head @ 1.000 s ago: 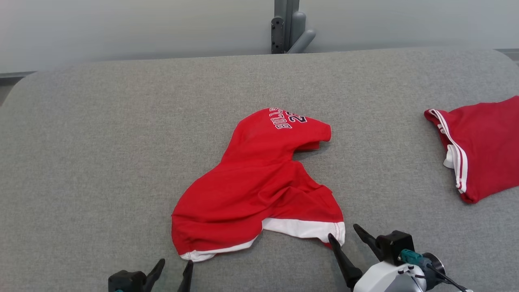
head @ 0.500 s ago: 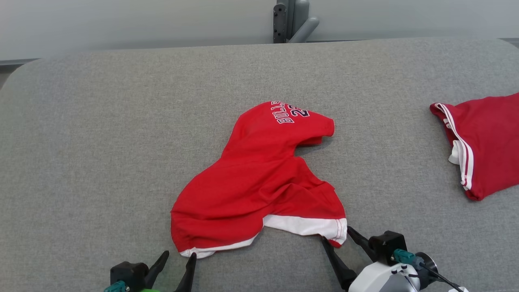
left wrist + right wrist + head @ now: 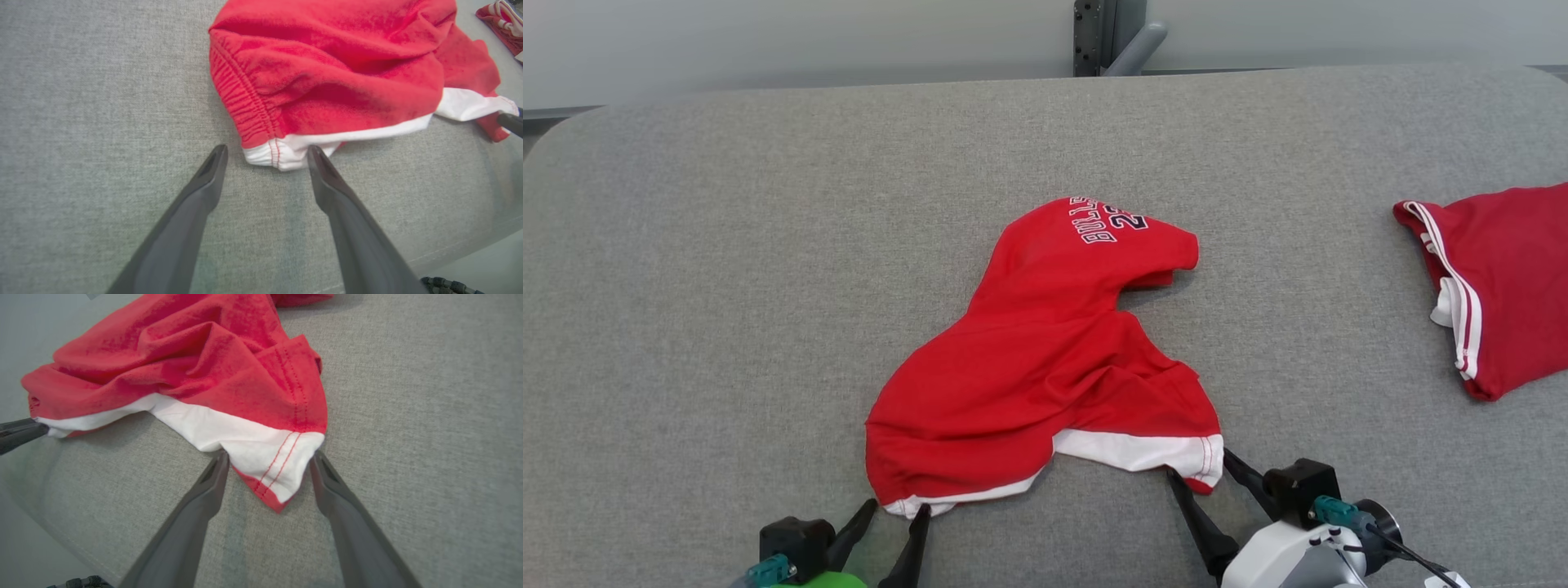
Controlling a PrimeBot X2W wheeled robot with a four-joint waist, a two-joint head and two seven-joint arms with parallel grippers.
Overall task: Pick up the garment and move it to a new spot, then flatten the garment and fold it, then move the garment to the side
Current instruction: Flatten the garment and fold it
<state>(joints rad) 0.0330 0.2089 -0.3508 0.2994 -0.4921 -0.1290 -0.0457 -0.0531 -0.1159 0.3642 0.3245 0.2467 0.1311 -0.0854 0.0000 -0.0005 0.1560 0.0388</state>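
Red garment (image 3: 1037, 359), hem corners between spread left pincer (image 3: 898, 506), right pincer (image 3: 1199, 465)

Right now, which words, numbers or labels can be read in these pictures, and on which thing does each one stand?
"BULL": white-edged lettering, sideways in the head view, on the far end of the red garment; a fold hides what follows.
"2": a number beside it; its second digit is cut by the fold, not readable.
Second red garment, at the right: white stripes, no text readable.
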